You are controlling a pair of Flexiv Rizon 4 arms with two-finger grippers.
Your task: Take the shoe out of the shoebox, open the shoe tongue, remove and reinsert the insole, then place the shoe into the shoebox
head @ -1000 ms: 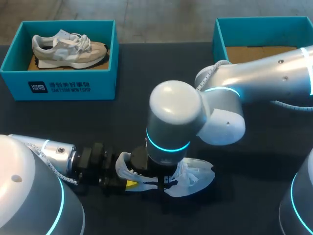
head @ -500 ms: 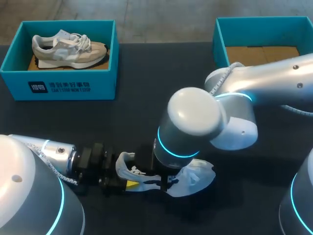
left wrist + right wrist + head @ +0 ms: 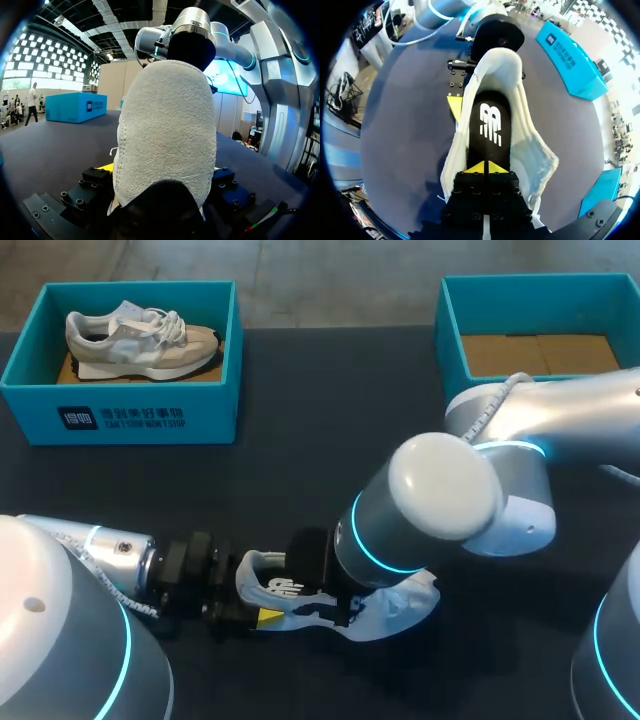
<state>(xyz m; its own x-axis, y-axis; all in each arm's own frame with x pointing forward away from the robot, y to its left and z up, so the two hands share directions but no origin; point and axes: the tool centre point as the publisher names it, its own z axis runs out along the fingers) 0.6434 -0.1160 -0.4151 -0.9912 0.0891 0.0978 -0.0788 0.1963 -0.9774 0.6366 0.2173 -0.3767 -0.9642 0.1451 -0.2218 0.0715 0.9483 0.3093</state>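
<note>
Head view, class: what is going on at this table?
The left gripper is clamped on the heel of a white shoe on the dark table. The right gripper reaches down into the shoe's opening, its yellow tips closed together over the black insole. A second, beige shoe sits in the blue shoebox at the far left.

I see the shoe (image 3: 165,130) heel-on to my left gripper (image 3: 161,175). Its pale, towelling-textured heel stands upright between the two black fingers (image 3: 94,179), which sit against it on either side; a sliver of yellow tip (image 3: 107,166) shows at one side and the other tip is hidden. My right arm (image 3: 192,30) comes in from above onto the shoe's far end, its gripper hidden behind the heel. A teal shoebox (image 3: 75,106) sits well apart, ahead and to one side, on the dark table (image 3: 45,150).
</note>
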